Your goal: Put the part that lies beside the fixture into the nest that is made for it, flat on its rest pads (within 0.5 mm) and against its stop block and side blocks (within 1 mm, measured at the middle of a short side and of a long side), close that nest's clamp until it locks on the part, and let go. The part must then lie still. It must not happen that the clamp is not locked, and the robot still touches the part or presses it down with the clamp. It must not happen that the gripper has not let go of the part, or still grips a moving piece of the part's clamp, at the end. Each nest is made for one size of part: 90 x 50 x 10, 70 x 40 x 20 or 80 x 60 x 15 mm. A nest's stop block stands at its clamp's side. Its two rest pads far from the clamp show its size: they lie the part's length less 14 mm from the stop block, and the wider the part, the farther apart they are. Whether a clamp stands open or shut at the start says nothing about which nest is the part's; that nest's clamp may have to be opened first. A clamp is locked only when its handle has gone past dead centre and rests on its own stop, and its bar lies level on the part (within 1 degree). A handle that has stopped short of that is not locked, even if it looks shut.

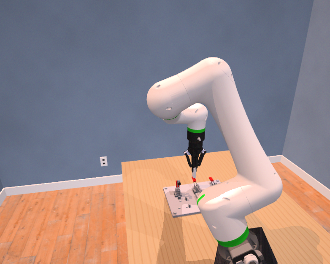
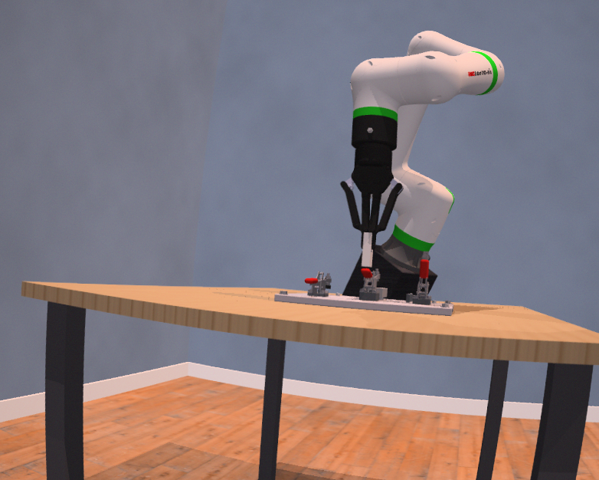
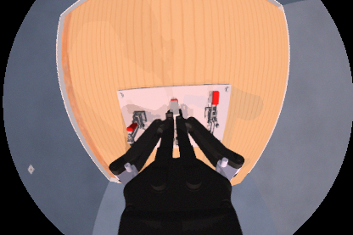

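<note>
The grey fixture plate point(image 1: 185, 200) lies on the wooden table and carries three clamps with red handles. My gripper point(image 1: 194, 171) points straight down, its fingers shut on the white part. The part hangs right above the middle clamp's red handle point(image 1: 193, 179); I cannot tell whether the two touch. In the exterior view the gripper point(image 2: 367, 253) stands over that handle point(image 2: 366, 272). The handle at one end point(image 2: 423, 268) stands upright and the one at the other end point(image 2: 311, 280) lies flat. In the wrist view the fingers point(image 3: 173, 121) cover the middle clamp point(image 3: 175, 103). The top and exterior views show the part.
My own arm's lower link point(image 1: 233, 198) hides the near right corner of the plate and the table beside it. The robot base point(image 1: 244, 249) stands at the table's near edge. The plate also shows in the wrist view point(image 3: 172, 113).
</note>
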